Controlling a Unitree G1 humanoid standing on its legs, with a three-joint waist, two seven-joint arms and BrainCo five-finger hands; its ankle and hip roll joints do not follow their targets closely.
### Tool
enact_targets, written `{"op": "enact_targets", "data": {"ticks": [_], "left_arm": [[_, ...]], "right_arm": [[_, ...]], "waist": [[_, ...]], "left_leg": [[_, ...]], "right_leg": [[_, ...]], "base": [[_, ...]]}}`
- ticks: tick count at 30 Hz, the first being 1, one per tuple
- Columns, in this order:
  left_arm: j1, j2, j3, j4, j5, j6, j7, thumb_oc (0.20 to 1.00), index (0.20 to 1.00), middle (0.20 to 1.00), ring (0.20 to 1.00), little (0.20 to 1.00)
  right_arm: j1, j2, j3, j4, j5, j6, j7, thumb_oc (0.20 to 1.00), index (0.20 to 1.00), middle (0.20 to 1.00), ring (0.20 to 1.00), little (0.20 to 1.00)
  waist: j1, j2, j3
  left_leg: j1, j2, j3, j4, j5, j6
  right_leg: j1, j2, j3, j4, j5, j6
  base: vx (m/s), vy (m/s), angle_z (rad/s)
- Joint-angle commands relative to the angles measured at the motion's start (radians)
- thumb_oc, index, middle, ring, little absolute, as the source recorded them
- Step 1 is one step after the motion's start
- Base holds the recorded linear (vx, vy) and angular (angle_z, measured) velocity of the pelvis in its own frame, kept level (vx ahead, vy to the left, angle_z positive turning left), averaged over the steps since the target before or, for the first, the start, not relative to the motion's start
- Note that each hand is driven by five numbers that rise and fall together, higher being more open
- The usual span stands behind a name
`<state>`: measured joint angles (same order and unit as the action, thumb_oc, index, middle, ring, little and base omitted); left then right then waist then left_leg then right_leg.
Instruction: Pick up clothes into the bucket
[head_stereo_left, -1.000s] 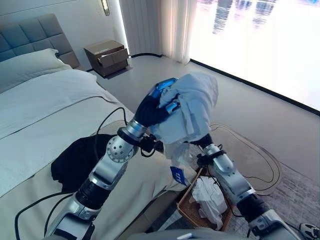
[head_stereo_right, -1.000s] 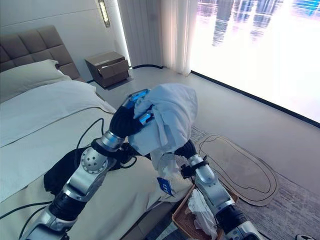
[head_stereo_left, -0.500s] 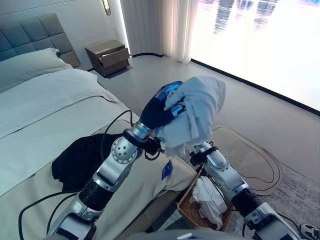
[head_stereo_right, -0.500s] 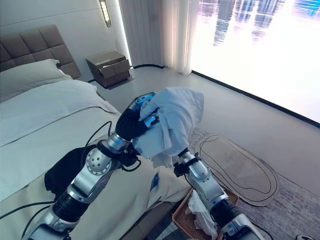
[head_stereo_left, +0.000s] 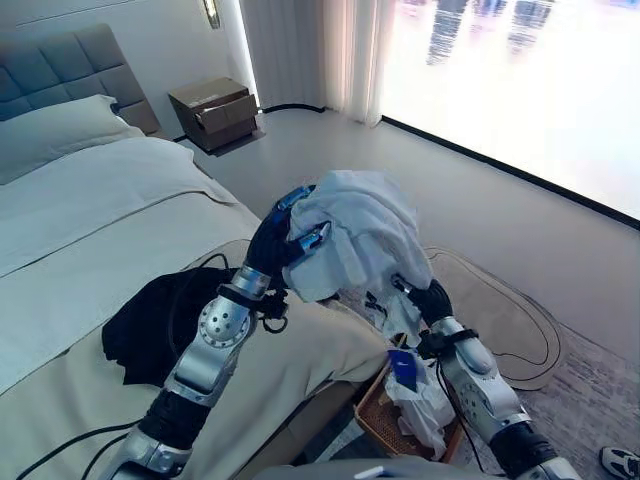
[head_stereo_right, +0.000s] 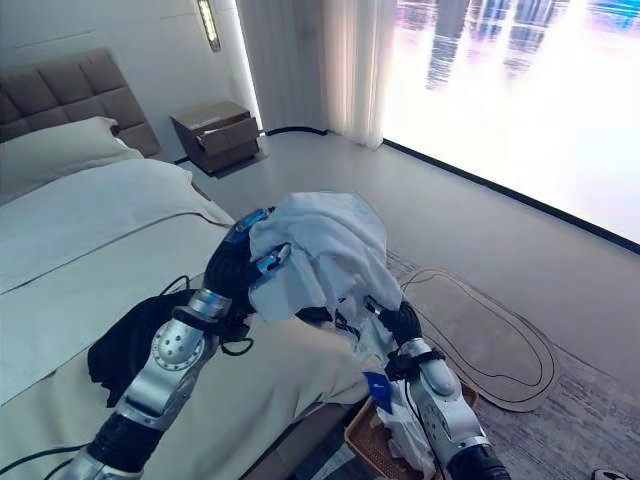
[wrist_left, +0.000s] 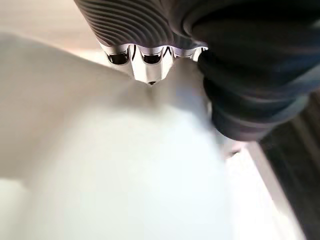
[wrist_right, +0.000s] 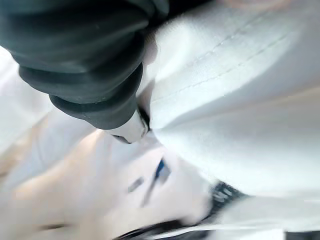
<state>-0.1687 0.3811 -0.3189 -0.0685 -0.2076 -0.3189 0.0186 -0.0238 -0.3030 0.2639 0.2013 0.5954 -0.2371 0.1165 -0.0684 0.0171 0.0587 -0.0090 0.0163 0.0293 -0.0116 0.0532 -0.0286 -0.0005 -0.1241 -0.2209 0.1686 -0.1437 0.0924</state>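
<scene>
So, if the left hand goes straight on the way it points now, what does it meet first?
Probably the white garment itself: the left hand is already buried in it. Beyond the cloth lies bare floor, though depth there is unclear.

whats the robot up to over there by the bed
It is gathering laundry. Both hands are on a white garment lifted above the edge of the bed: the left hand from the bed side, the right hand from below. A wicker basket with white clothes in it sits on the floor beneath. A black garment lies on the bed.
</scene>
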Motion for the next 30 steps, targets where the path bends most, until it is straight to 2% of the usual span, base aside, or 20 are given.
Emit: {"op": "enact_targets", "data": {"ticks": [1, 6, 12, 16, 20, 23, 24, 28, 30], "left_arm": [[-0.017, -0.003, 0.064, 0.039, 0.015, -0.060, 0.046, 1.000, 1.000, 1.000, 1.000, 1.000], [0.047, -0.006, 0.072, 0.169, 0.029, -0.034, 0.043, 1.000, 1.000, 1.000, 1.000, 1.000], [0.143, -0.009, 0.109, 0.269, 0.049, -0.023, 0.026, 1.000, 1.000, 1.000, 1.000, 1.000], [0.259, -0.013, 0.184, 0.322, 0.034, -0.034, 0.009, 1.000, 1.000, 1.000, 1.000, 1.000], [0.321, -0.013, 0.236, 0.354, 0.034, -0.048, 0.007, 1.000, 1.000, 1.000, 1.000, 1.000], [0.343, -0.015, 0.261, 0.353, 0.037, -0.056, 0.008, 1.000, 1.000, 1.000, 1.000, 1.000], [0.363, -0.016, 0.292, 0.343, 0.037, -0.065, 0.011, 1.000, 1.000, 1.000, 1.000, 1.000], [0.384, -0.022, 0.343, 0.311, 0.042, -0.084, 0.023, 1.000, 1.000, 1.000, 1.000, 1.000], [0.384, -0.025, 0.354, 0.286, 0.038, -0.094, 0.029, 1.000, 1.000, 1.000, 1.000, 1.000]], "right_arm": [[-0.033, 0.077, -0.034, -0.059, 0.159, -0.102, 0.027, 0.200, 0.200, 0.200, 0.200, 0.200], [0.008, 0.097, -0.089, -0.082, 0.240, -0.118, 0.033, 0.200, 0.200, 0.200, 0.200, 0.200], [0.050, 0.085, -0.194, -0.114, 0.241, -0.144, 0.005, 0.200, 0.200, 0.200, 0.200, 0.200], [0.092, 0.070, -0.356, -0.134, 0.203, -0.191, -0.051, 0.200, 0.200, 0.200, 0.200, 0.200], [0.130, 0.053, -0.460, -0.142, 0.161, -0.220, -0.087, 0.200, 0.200, 0.200, 0.200, 0.200], [0.149, 0.038, -0.493, -0.141, 0.125, -0.225, -0.100, 0.200, 0.200, 0.200, 0.200, 0.200], [0.170, 0.016, -0.525, -0.142, 0.062, -0.224, -0.118, 0.200, 0.200, 0.200, 0.200, 0.200], [0.204, -0.021, -0.562, -0.116, -0.036, -0.212, -0.143, 0.200, 0.200, 0.200, 0.200, 0.200], [0.206, -0.018, -0.567, -0.099, -0.031, -0.213, -0.139, 0.200, 0.200, 0.200, 0.200, 0.200]], "waist": [[-0.024, -0.061, -0.015], [-0.034, -0.057, -0.015], [-0.044, -0.053, -0.013], [-0.053, -0.048, -0.006], [-0.057, -0.045, -0.003], [-0.058, -0.045, -0.002], [-0.059, -0.045, 0.000], [-0.060, -0.047, 0.009], [-0.060, -0.047, 0.014]], "left_leg": [[-0.017, 0.052, -0.011, 0.039, -0.056, -0.016], [-0.016, 0.053, -0.005, 0.040, -0.058, -0.017], [-0.017, 0.054, 0.005, 0.041, -0.061, -0.014], [-0.021, 0.055, 0.013, 0.041, -0.064, -0.012], [-0.027, 0.056, 0.016, 0.042, -0.065, -0.010], [-0.031, 0.055, 0.016, 0.043, -0.066, -0.010], [-0.033, 0.055, 0.017, 0.044, -0.066, -0.011], [-0.041, 0.054, 0.015, 0.048, -0.068, -0.010], [-0.045, 0.053, 0.014, 0.051, -0.068, -0.010]], "right_leg": [[0.012, -0.074, 0.046, -0.162, 0.197, 0.085], [0.009, -0.074, 0.051, -0.159, 0.198, 0.085], [0.000, -0.074, 0.063, -0.159, 0.202, 0.086], [-0.011, -0.074, 0.072, -0.162, 0.204, 0.089], [-0.018, -0.074, 0.075, -0.163, 0.206, 0.091], [-0.020, -0.073, 0.075, -0.162, 0.205, 0.092], [-0.021, -0.074, 0.075, -0.162, 0.206, 0.092], [-0.025, -0.074, 0.075, -0.161, 0.206, 0.092], [-0.028, -0.075, 0.075, -0.161, 0.206, 0.092]], "base": [[0.00, 0.000, 0.00], [0.00, 0.001, -0.04], [0.00, 0.004, -0.08], [0.00, 0.000, -0.03], [0.00, -0.005, -0.10], [0.00, -0.003, -0.02], [0.00, 0.000, 0.00], [0.00, 0.000, 0.00], [0.00, 0.000, 0.00]]}}
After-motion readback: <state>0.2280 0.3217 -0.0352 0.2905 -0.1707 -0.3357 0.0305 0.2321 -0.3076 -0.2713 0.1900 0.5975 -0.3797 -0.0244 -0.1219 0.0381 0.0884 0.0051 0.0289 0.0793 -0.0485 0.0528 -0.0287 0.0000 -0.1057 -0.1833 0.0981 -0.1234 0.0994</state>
